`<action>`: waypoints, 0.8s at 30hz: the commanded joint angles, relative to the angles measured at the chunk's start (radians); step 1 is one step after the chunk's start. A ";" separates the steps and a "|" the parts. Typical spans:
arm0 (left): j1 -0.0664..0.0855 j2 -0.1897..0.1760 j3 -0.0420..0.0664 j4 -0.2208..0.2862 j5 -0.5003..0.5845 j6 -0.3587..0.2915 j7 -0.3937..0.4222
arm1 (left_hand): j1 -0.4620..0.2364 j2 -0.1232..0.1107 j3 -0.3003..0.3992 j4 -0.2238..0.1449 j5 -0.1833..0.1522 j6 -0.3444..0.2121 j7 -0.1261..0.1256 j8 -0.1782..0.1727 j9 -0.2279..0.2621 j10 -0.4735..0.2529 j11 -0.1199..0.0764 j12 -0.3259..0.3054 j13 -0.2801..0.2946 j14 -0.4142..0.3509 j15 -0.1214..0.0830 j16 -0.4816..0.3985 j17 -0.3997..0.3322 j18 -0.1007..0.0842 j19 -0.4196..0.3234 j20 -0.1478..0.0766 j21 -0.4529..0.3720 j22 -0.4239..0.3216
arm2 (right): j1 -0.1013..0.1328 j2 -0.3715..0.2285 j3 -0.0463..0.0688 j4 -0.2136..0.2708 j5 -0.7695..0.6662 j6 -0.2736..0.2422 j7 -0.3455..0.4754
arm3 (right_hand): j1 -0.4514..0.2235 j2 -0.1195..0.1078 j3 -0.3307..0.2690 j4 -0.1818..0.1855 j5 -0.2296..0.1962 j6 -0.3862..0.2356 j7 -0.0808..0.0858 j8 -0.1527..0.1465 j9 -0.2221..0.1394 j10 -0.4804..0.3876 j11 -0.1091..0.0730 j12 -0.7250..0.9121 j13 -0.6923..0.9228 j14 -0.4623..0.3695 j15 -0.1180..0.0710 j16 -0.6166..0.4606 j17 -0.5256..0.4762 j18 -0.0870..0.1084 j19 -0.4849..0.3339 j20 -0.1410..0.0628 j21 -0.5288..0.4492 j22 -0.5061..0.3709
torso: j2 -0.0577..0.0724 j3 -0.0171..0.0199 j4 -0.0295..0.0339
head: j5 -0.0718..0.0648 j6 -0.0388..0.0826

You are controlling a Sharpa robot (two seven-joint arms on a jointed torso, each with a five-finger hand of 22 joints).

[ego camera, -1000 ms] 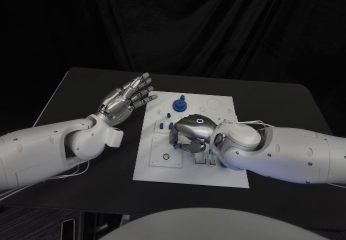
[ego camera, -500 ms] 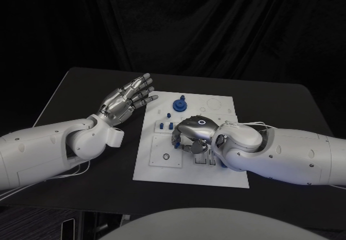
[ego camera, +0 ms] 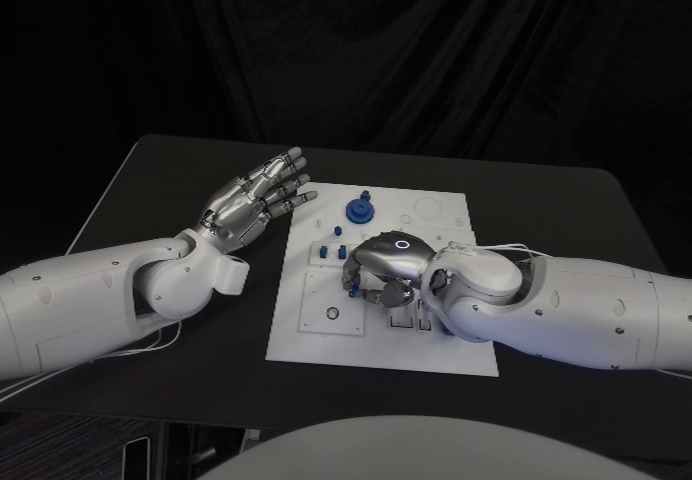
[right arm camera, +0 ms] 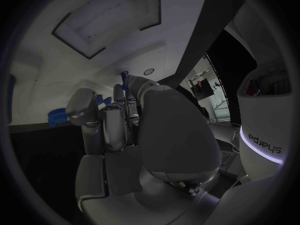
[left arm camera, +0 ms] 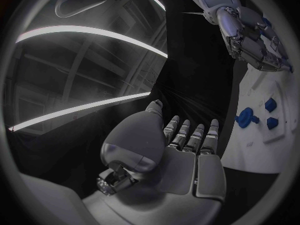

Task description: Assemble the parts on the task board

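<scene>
Board (ego camera: 451, 352) sits mid-table; I see my right hand (ego camera: 384, 270) curled down over its blue parts (ego camera: 358, 209), grip unclear. My left hand (ego camera: 257, 197) hovers beside it, fingers spread, empty.

The one legible marking is "sharpa", upside down in dark letters on a white curved housing (right arm camera: 265, 135) just above a glowing violet strip, seen in the right wrist view; the reading is uncertain. The board (ego camera: 433, 350) carries small marks beside its holes, too small to read.
</scene>
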 commanded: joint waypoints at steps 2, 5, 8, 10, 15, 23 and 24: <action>-0.002 0.003 0.001 0.000 0.005 0.016 0.020 | 0.010 0.000 0.008 0.000 0.006 0.000 0.002 0.004 0.001 0.000 0.005 0.003 0.001 0.001 0.008 0.006 0.001 -0.010 0.006 0.000 0.003 -0.001 | -0.007 0.004 -0.001 -0.003 -0.010 0.011 -0.013 | -0.005 0.002 0.004 -0.005 -0.004 -0.001 -0.002 -0.002 0.002 0.007 0.002 -0.005 -0.002 0.003 0.000 0.001 -0.001 -0.010 0.000 0.002 -0.005 0.122 | 0.001 0.0001 0.0004 | 0.000 0.000; -0.002 0.004 0.001 -0.001 0.005 0.017 0.019 | 0.011 0.000 0.009 -0.001 0.008 0.001 0.003 0.004 0.001 0.000 0.005 0.003 0.001 0.001 0.008 0.006 0.001 -0.010 0.006 0.000 0.003 -0.001 | -0.009 0.006 -0.001 -0.004 -0.010 0.013 -0.012 | -0.005 0.002 0.004 -0.005 -0.005 -0.001 -0.002 -0.002 0.002 0.008 0.002 -0.006 -0.002 0.002 0.000 0.001 -0.002 -0.010 0.000 0.002 -0.005 0.122 | 0.000 0.0003 0.0004 | 0.000 0.000; -0.003 0.005 0.001 -0.002 0.005 0.017 0.018 | 0.011 0.000 0.009 -0.001 0.008 0.001 0.003 0.004 0.001 0.000 0.005 0.003 0.001 0.001 0.008 0.006 0.001 -0.010 0.006 0.000 0.003 -0.001 | -0.010 0.007 -0.001 -0.004 -0.010 0.015 -0.012 | -0.005 0.002 0.004 -0.005 -0.005 -0.001 -0.002 -0.002 0.002 0.008 0.002 -0.006 -0.002 0.002 0.000 0.001 -0.002 -0.010 0.000 0.002 -0.005 0.122 | 0.001 0.0002 0.0002 | 0.001 0.000; -0.003 0.006 0.001 -0.002 0.005 0.017 0.017 | 0.011 0.000 0.009 -0.001 0.008 0.001 0.003 0.004 0.001 0.000 0.005 0.003 0.001 0.001 0.008 0.006 0.001 -0.010 0.006 0.000 0.003 -0.001 | -0.010 0.008 -0.001 -0.003 -0.010 0.016 -0.013 | -0.005 0.002 0.004 -0.005 -0.005 -0.001 -0.002 -0.002 0.002 0.008 0.002 -0.006 -0.002 0.002 0.000 0.001 -0.002 -0.010 0.000 0.002 -0.005 0.122 | 0.000 0.0001 0.0005 | 0.000 0.000; -0.004 0.008 0.001 -0.003 0.005 0.018 0.016 | 0.012 0.000 0.011 -0.003 0.009 0.001 0.005 0.004 0.001 0.000 0.004 0.003 0.001 0.001 0.008 0.006 0.001 -0.010 0.006 0.000 0.003 0.000 | -0.012 0.009 -0.001 -0.003 -0.010 0.022 -0.014 | -0.006 0.002 0.003 -0.005 -0.005 0.000 -0.002 -0.002 0.003 0.008 0.002 -0.006 -0.002 0.002 0.000 0.000 -0.003 -0.010 -0.001 0.002 -0.007 0.121 | 0.000 0.0001 -0.0001 | 0.000 0.000; -0.005 0.010 0.001 -0.004 0.005 0.018 0.013 | 0.013 -0.001 0.012 -0.005 0.011 0.003 0.007 0.005 0.001 0.000 0.002 0.003 0.001 0.001 0.008 0.006 0.001 -0.010 0.007 0.000 0.003 0.000 | -0.014 0.009 -0.001 -0.001 -0.010 0.020 -0.012 | -0.006 0.002 0.003 -0.005 -0.007 0.000 -0.002 -0.002 0.003 0.009 0.002 -0.006 -0.002 0.000 0.000 -0.003 -0.008 -0.009 -0.003 0.002 -0.012 0.120 | 0.000 -0.0004 -0.0002 | 0.000 0.000; -0.005 0.010 0.001 -0.004 0.005 0.018 0.013 | 0.013 -0.001 0.012 -0.005 0.011 0.003 0.007 0.005 0.001 0.000 0.002 0.003 0.001 0.001 0.008 0.006 0.001 -0.010 0.007 0.000 0.003 0.000 | -0.014 0.009 -0.001 0.000 -0.010 0.019 -0.011 | -0.006 0.003 0.003 -0.005 -0.008 0.000 -0.002 -0.003 0.004 0.009 0.002 -0.006 -0.002 -0.001 0.000 -0.004 -0.010 -0.008 -0.004 0.002 -0.014 0.120 | 0.000 -0.0002 -0.0005 | 0.000 0.000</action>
